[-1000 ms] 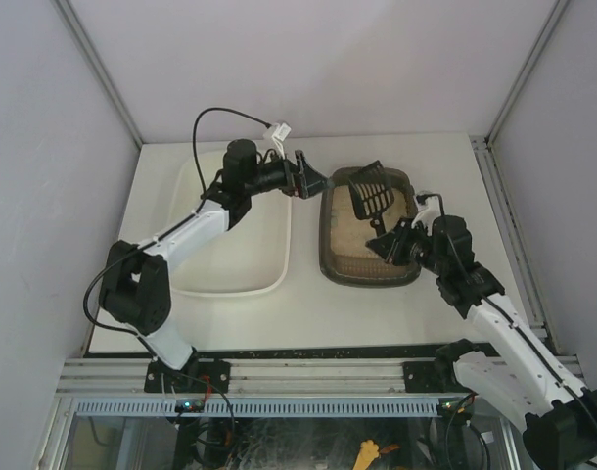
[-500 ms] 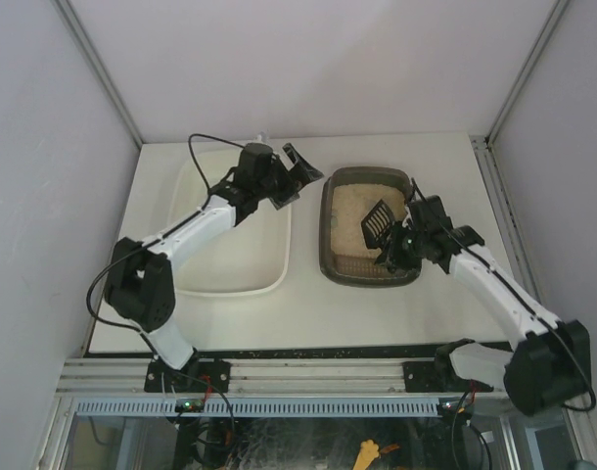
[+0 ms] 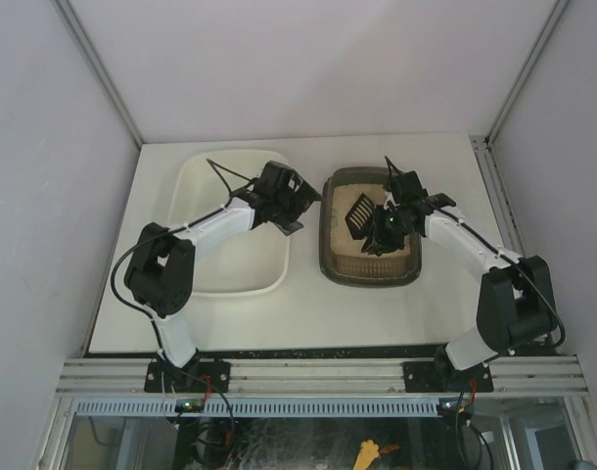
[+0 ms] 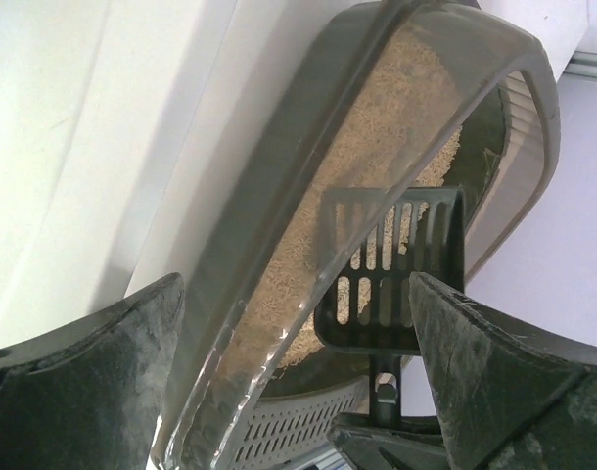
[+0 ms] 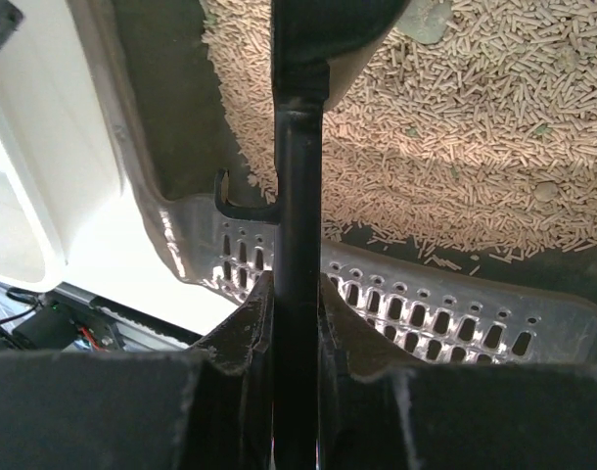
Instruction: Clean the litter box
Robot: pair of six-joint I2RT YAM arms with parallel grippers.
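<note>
The dark translucent litter box [image 3: 369, 273] with beige litter sits right of centre on the table. My left gripper [image 3: 297, 210] is open at the box's left rim. In the left wrist view its jaws [image 4: 298, 377] stand wide apart, with the rim [image 4: 308, 166] running between them. My right gripper [image 3: 385, 228] is over the box and shut on the handle [image 5: 297, 294] of the black slotted scoop [image 3: 359, 214]. The scoop head [image 4: 391, 279] hangs above the litter [image 5: 455, 117]. A few small greenish lumps [image 5: 545, 191] lie in the pellets.
A larger cream-white tub [image 3: 230, 264] stands just left of the litter box, with a narrow gap between them. White enclosure walls surround the table [image 3: 445, 166]. A metal rail [image 3: 308, 370] runs along the near edge.
My left gripper has come down from the tub's back corner to the litter box's left rim. My right arm has lowered the scoop over the box.
</note>
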